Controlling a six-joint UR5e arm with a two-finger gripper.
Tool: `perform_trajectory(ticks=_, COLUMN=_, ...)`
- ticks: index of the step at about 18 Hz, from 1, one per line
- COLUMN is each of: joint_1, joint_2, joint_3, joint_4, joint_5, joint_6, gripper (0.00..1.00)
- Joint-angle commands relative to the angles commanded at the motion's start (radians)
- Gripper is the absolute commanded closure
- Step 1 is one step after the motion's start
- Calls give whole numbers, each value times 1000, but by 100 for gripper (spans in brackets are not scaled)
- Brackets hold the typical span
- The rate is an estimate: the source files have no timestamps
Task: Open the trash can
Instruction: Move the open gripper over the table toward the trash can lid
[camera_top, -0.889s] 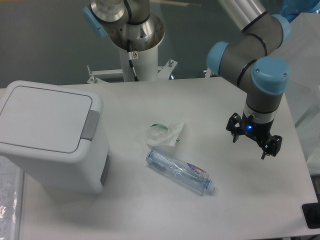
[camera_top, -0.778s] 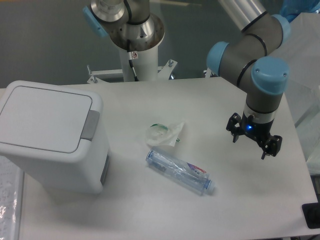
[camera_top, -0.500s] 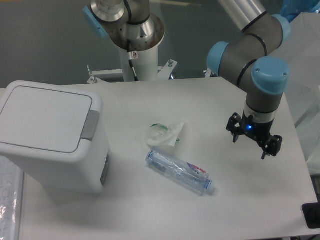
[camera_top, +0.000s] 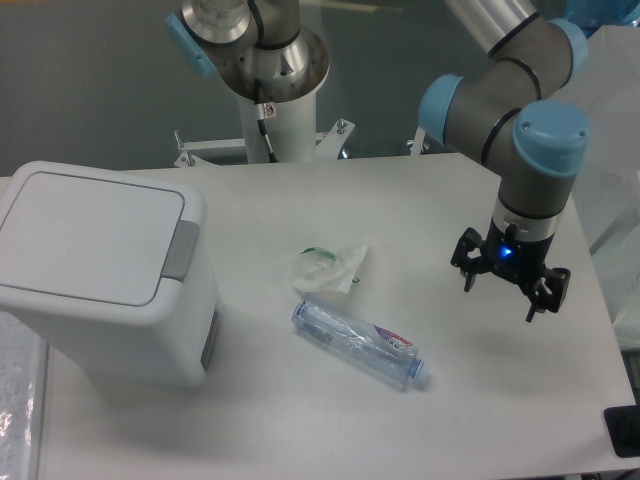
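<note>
The trash can (camera_top: 100, 275) is a large white boxy bin at the left of the table, with its flat lid (camera_top: 88, 235) shut and a grey push-button tab (camera_top: 181, 250) on its right edge. My gripper (camera_top: 503, 292) hangs above the right side of the table, far from the bin. Its two black fingers are spread apart and hold nothing.
A clear plastic bottle (camera_top: 360, 342) lies on its side in the middle of the table. A crumpled clear wrapper (camera_top: 328, 266) lies just behind it. A second robot base (camera_top: 265, 60) stands at the table's back edge. A black object (camera_top: 624, 430) sits at the front right corner.
The arm has shifted slightly upward. The bin, bottle and wrapper have not moved.
</note>
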Motion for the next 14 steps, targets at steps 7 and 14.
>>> perform_trajectory(ticks=7, joint_1=-75, joint_2=94, joint_3=14, joint_4=8, joint_5=-281, joint_6=-468, gripper=0)
perform_trajectory(ticks=14, joint_1=-181, joint_2=152, joint_3=74, joint_4=20, joint_5=-310, joint_6=-582, gripper=0)
